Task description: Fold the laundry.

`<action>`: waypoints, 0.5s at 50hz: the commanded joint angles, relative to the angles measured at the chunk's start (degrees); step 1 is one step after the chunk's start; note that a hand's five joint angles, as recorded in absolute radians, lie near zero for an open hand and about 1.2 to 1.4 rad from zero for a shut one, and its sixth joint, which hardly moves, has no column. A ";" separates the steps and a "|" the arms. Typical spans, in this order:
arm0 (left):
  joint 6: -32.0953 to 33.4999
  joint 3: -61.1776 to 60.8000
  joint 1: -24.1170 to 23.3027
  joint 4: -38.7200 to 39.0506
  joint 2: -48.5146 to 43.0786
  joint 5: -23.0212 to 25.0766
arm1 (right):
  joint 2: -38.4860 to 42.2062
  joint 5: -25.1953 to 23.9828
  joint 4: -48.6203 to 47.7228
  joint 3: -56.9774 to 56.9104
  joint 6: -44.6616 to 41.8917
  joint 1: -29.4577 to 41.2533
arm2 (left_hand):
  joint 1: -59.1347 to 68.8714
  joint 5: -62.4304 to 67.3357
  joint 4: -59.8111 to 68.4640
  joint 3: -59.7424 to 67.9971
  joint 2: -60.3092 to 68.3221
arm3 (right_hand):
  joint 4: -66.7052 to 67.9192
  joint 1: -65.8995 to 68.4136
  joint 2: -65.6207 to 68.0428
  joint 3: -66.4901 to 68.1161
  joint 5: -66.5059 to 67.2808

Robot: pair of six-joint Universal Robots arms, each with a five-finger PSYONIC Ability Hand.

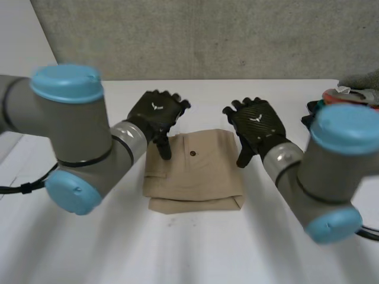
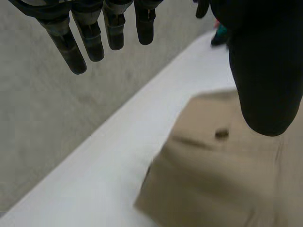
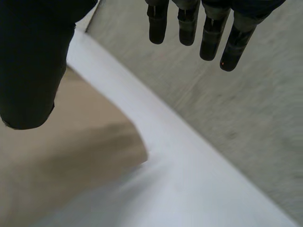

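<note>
both with fingers (image 2: 71,52) relaxed — left hand (image 1: 157,111), right hand (image 1: 259,121) — over tan cloth (image 1: 198,174)

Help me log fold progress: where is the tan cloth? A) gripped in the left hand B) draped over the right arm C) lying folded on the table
C: the tan cloth lies folded on the table, left hand and right hand open above it.
</note>
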 commanded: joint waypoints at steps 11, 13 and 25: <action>-4.95 -5.76 7.85 -5.06 9.73 33.30 | 6.32 11.12 -25.66 19.80 -4.09 14.53 | 2.21 0.48 1.37 0.76 1.48 | -3.68 -0.36 -2.64 -2.14 -4.10; -4.78 -5.76 7.76 -5.33 9.73 33.39 | 8.51 11.29 -27.15 18.23 -5.31 14.97 | 2.04 0.31 1.20 0.59 1.32 | -3.68 -0.36 -2.64 -2.14 -4.10; -5.21 -5.76 7.94 -5.24 9.64 33.30 | 14.94 10.94 -29.27 10.75 -12.79 14.79 | 2.04 0.31 1.20 0.59 1.32 | -2.94 0.38 -1.90 -1.39 -3.36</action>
